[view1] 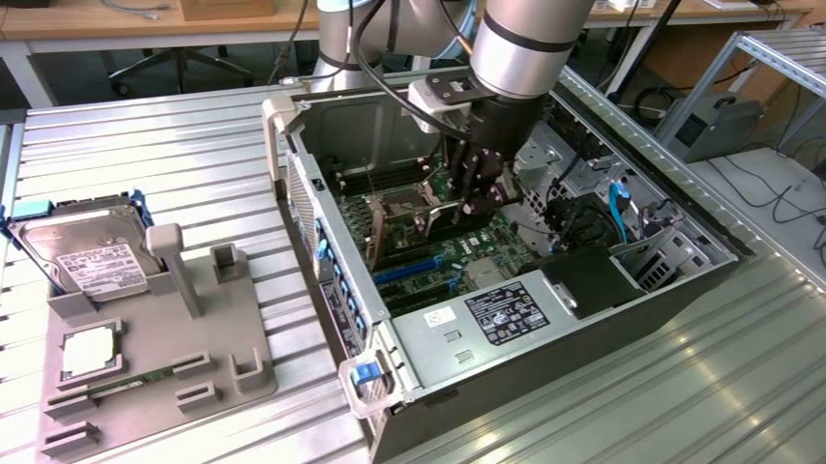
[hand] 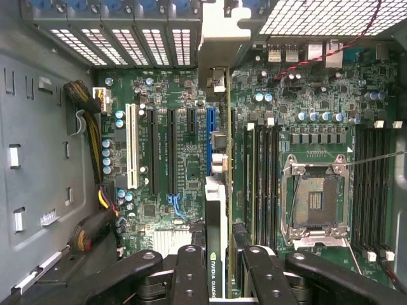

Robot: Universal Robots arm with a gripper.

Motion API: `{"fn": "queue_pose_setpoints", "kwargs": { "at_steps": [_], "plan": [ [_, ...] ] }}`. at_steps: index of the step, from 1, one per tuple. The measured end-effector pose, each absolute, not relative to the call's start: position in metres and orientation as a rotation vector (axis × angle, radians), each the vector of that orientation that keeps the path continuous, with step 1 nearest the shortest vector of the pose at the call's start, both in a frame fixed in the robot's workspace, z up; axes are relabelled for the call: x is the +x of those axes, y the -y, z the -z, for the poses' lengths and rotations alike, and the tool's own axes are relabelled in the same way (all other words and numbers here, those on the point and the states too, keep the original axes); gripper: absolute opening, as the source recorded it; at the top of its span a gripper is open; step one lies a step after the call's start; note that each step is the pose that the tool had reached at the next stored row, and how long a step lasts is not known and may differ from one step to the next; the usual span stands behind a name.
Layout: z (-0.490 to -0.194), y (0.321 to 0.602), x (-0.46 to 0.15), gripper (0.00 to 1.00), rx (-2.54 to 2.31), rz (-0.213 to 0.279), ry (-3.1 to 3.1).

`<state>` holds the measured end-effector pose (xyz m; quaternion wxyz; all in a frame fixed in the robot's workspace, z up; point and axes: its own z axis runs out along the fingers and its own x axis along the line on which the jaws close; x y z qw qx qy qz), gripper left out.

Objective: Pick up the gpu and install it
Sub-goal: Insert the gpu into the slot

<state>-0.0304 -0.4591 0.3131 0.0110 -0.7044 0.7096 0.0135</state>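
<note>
My gripper [view1: 475, 198] is lowered inside the open computer case [view1: 300, 184], over the motherboard [view1: 439, 253]. It is shut on the gpu [hand: 216, 210], a thin dark card seen edge-on between my fingers [hand: 191, 267], with a green-lettered label on its edge. The card's silver end bracket [hand: 219, 44] lies toward the case's slotted rear wall. The card hangs just above the board, lined up beside the blue expansion slot [hand: 210, 130]; I cannot tell whether it touches a slot.
An empty processor socket [hand: 316, 200] and memory slots [hand: 261, 178] lie beside the card. Cable bundles [hand: 89, 127] run along the case wall. On the exterior view's left, a grey fixture [view1: 220, 362] holds a silver hard drive [view1: 91, 256] and a green memory stick [view1: 130, 384].
</note>
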Motion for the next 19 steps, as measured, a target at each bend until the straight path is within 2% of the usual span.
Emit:
{"fn": "queue_pose_setpoints", "kwargs": {
  "at_steps": [19],
  "plan": [
    [-0.308, 0.460, -0.041, 0.27, -2.197, -0.042, -2.214]
  ]
}}
